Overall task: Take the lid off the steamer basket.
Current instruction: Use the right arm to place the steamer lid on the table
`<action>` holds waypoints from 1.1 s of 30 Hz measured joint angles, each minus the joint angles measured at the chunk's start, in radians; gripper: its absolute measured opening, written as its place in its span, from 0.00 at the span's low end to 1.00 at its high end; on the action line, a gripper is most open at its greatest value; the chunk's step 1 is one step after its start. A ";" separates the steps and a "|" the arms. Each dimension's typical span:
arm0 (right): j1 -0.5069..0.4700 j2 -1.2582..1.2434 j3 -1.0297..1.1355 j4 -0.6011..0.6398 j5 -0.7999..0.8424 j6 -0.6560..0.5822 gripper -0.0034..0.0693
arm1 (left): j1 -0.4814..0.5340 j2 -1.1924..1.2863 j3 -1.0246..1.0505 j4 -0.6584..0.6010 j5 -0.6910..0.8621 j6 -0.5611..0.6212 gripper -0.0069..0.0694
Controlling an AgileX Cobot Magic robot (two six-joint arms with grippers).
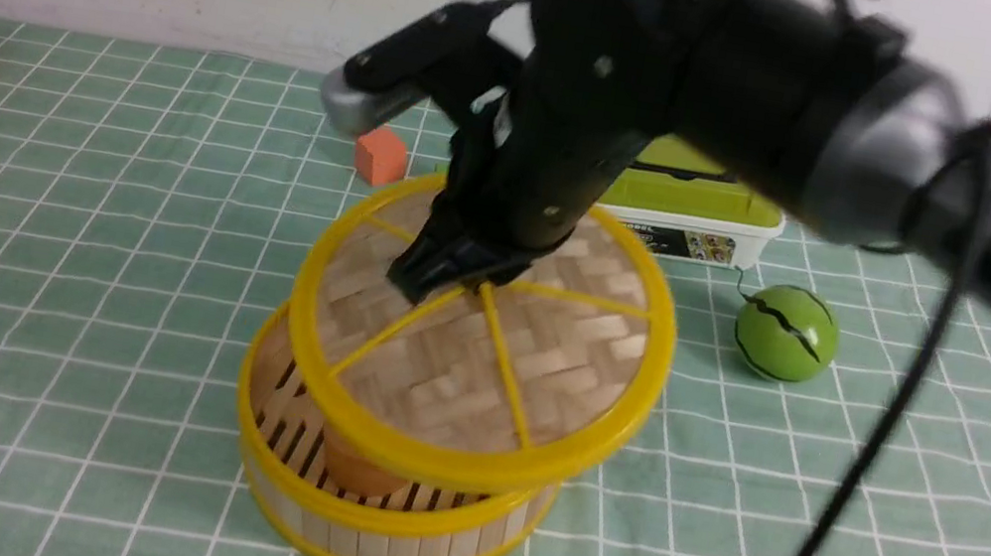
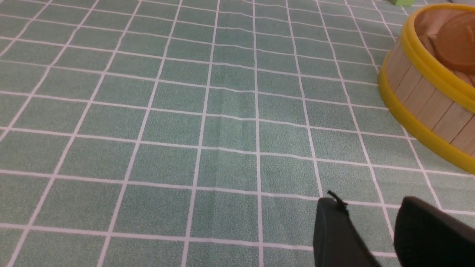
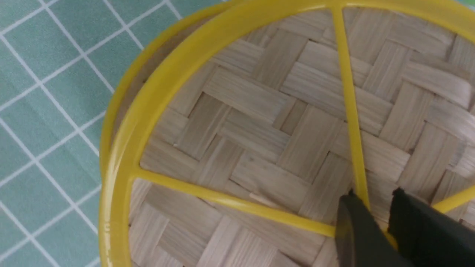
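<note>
basket (image 1: 371, 539) left: bare cloth (image 1: 50, 294) | right: green ball (image 1: 786, 333) | behind: box (image 1: 702, 214), block (image 1: 380, 155)

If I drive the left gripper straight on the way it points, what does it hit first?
Most likely the green checked tablecloth: the left gripper points out low over it. The steamer basket sits off to one side of that line, though depth is hard to judge.

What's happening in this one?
The right gripper is clamped on the centre of the lid, holding it tilted above the steamer basket, not set aside yet. A brown item shows inside. The left gripper hangs over the tablecloth beside the basket, holding nothing.
</note>
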 joint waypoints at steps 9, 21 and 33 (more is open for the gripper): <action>-0.112 -0.402 0.382 -0.085 0.052 0.053 0.16 | 0.000 0.000 0.000 0.000 0.000 0.000 0.40; -0.429 -0.492 1.006 0.024 -0.434 0.191 0.16 | 0.000 0.000 0.000 0.000 0.000 0.000 0.40; -0.439 -0.294 1.023 0.093 -0.676 0.192 0.20 | 0.000 0.000 0.000 0.000 0.000 0.000 0.40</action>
